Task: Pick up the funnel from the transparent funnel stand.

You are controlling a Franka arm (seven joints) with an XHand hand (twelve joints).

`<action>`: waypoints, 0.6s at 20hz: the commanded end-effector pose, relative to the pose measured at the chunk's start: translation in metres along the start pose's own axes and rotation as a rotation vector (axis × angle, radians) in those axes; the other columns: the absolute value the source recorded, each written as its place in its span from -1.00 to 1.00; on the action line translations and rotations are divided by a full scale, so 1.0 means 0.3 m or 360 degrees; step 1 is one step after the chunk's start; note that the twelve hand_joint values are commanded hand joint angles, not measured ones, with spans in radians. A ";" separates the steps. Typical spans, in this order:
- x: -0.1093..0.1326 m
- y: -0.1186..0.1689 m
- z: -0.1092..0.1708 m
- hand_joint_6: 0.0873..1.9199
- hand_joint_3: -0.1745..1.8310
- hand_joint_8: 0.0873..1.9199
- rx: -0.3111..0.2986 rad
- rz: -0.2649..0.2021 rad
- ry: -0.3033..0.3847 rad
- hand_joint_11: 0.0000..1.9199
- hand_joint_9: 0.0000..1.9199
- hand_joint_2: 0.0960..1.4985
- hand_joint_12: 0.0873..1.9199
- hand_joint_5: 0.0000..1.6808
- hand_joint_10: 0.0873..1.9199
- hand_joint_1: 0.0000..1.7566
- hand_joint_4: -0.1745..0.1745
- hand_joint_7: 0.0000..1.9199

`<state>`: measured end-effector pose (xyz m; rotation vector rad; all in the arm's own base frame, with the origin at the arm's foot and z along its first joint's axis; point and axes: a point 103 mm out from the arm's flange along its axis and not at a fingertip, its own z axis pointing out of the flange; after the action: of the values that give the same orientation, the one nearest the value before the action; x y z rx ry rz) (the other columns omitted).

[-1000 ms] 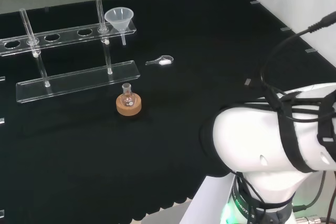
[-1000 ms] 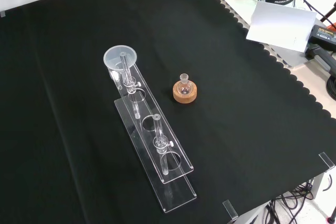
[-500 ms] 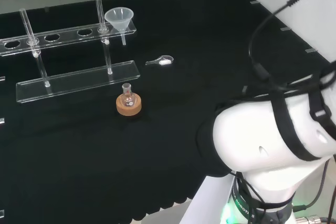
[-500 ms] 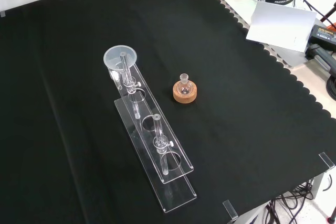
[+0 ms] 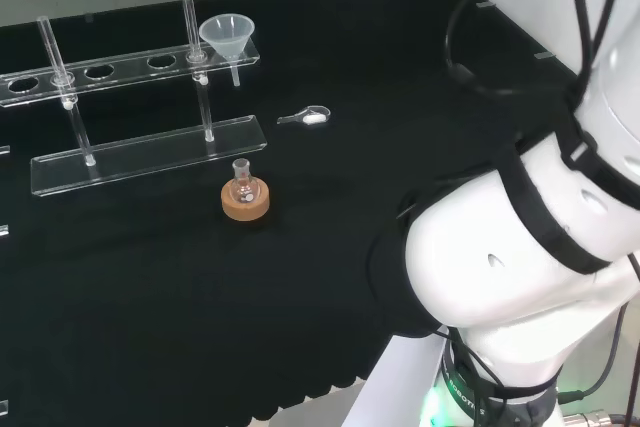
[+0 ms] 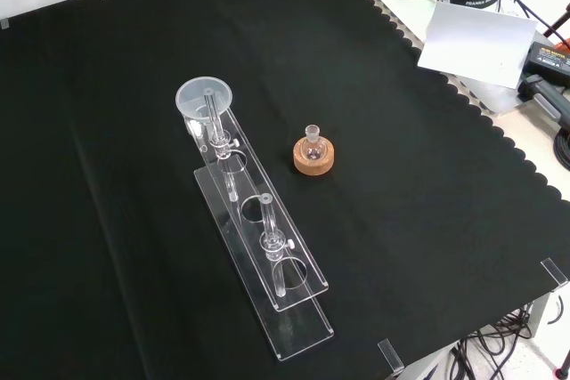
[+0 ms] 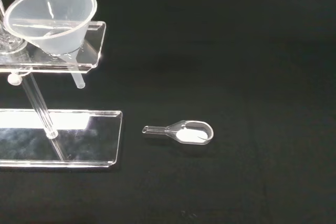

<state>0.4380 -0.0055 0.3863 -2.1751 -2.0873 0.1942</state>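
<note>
Still the approach: the funnel (image 7: 51, 18) sits in its clear stand (image 7: 58, 135) ahead of the wrist camera, untouched, so the next move calls for closing in on its rim, though I cannot tell how the hand is set

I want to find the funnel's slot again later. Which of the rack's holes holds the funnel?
The end hole of the funnel stand, rightmost in the head view. The funnel sits in it, stem hanging below the shelf; the other holes are open.

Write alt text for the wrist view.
A clear funnel sits in the end hole of a transparent funnel stand, its stem hanging below the upper shelf. Beside the stand's base plate, a small clear scoop holding a little white powder lies on the black cloth.
</note>
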 end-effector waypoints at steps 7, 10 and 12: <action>0.146 0.260 0.081 -1.00 -0.56 -0.63 0.0314 -0.0200 -0.0041 -0.89 -0.84 0.20 0.41 -0.78 -0.36 -0.59 0.07 -0.95; 0.176 0.288 0.096 -1.00 -0.57 -0.62 0.0369 -0.0195 -0.0054 -0.90 -0.83 0.15 0.42 -0.77 -0.36 -0.54 0.06 -0.96; 0.203 0.308 0.114 -1.00 -0.58 -0.61 0.0443 -0.0272 -0.0186 -0.89 -0.83 0.13 0.42 -0.76 -0.36 -0.53 0.06 -0.96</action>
<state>0.5124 0.0201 0.3503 -1.9917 -2.1058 0.3471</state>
